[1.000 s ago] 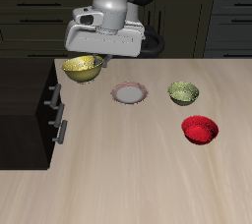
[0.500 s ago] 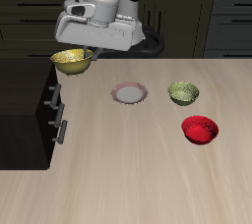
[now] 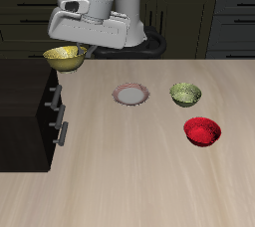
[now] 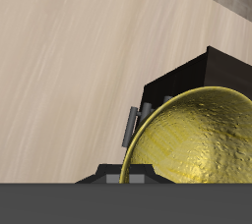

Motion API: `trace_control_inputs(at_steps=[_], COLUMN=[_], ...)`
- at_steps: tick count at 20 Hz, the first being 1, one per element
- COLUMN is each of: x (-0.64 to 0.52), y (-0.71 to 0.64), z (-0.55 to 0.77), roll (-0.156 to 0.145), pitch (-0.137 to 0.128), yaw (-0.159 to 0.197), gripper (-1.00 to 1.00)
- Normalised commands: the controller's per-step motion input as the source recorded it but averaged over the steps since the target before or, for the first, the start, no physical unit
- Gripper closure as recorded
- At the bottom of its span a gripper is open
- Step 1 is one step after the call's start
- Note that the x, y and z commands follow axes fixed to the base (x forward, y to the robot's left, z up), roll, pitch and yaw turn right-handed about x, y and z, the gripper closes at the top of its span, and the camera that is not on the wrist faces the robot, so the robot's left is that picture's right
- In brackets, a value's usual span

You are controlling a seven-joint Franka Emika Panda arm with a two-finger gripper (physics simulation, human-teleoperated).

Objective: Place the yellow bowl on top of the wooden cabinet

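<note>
The yellow bowl (image 3: 65, 59) is golden with a speckled inside and hangs in the air over the edge of the wooden cabinet (image 3: 25, 102). My gripper (image 3: 78, 48) is shut on its rim and holds it above the cabinet's top. The cabinet is very dark, with silver bar handles on its drawer fronts. In the wrist view the bowl (image 4: 197, 140) fills much of the picture, with the cabinet (image 4: 187, 76) and some handles behind it. The fingertips are hidden by the bowl's rim in the exterior view.
A small white plate (image 3: 130, 95) lies in the middle of the table. An olive-green bowl (image 3: 185, 94) stands beside it, and a red bowl (image 3: 202, 130) is nearer the front edge. Dark kitchen cabinets run along the back.
My gripper has carried the yellow bowl sideways from over the table to over the cabinet's edge, and slightly higher.
</note>
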Motion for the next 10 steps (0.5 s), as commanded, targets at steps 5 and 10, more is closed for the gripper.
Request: trace_control_inputs(at_steps=[5,10], x=[-0.02,0.02], y=[-0.12,-0.14], z=[0.05,0.07], roll=[-0.017,-0.028], pitch=[-0.007,-0.011], yaw=[0.001,-0.008], gripper=[1.00,1.00])
